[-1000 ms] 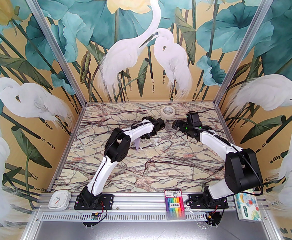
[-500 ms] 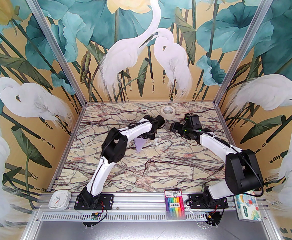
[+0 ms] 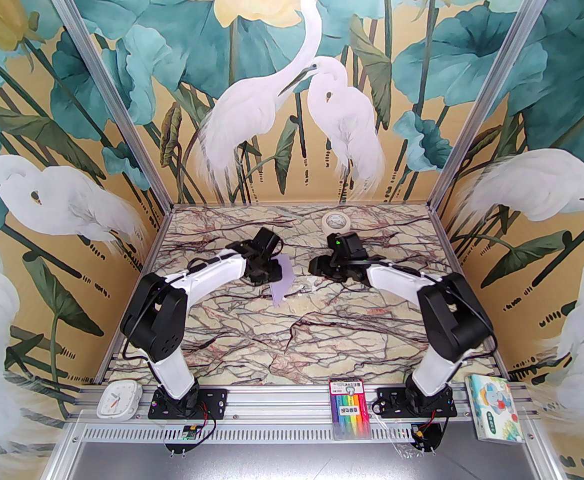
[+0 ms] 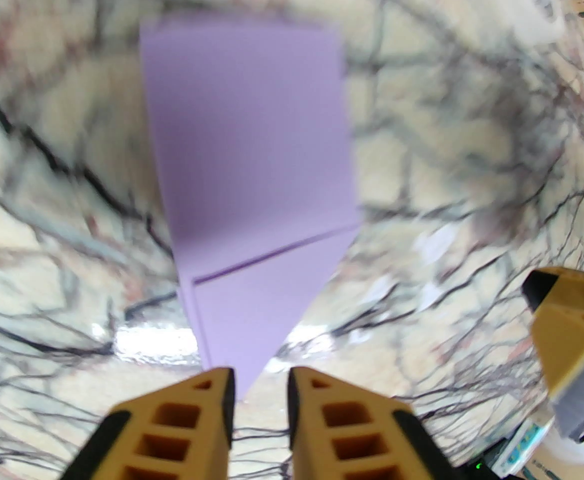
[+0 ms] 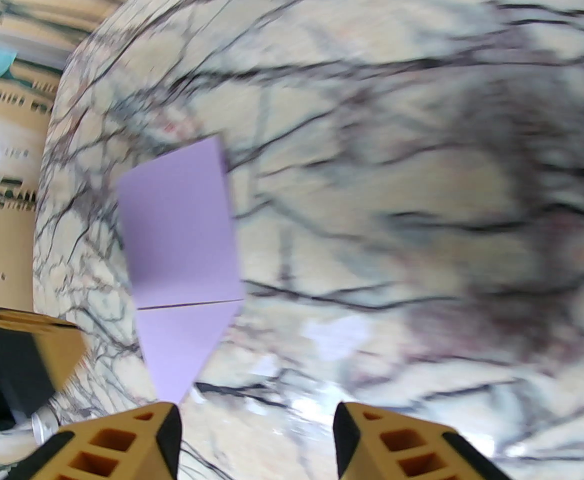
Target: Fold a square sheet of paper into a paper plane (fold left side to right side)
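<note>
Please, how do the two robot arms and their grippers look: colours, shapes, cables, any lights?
The left arm and the right arm have white shells, bulky black joints and thin black cables. A green light glows on the right wrist. The left gripper and the right gripper have yellow-orange fingers with square hollows and black inner pads.

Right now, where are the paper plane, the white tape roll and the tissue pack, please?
paper plane [image 3: 284, 280]: top view, flat upper face.
white tape roll [image 3: 336, 230]: top view, near outer wall.
tissue pack [image 3: 494, 408]: top view, printed top face.

Lavender paper plane [image 3: 282, 282], folded, pointed, flat on marble table [image 3: 322, 338]
</note>
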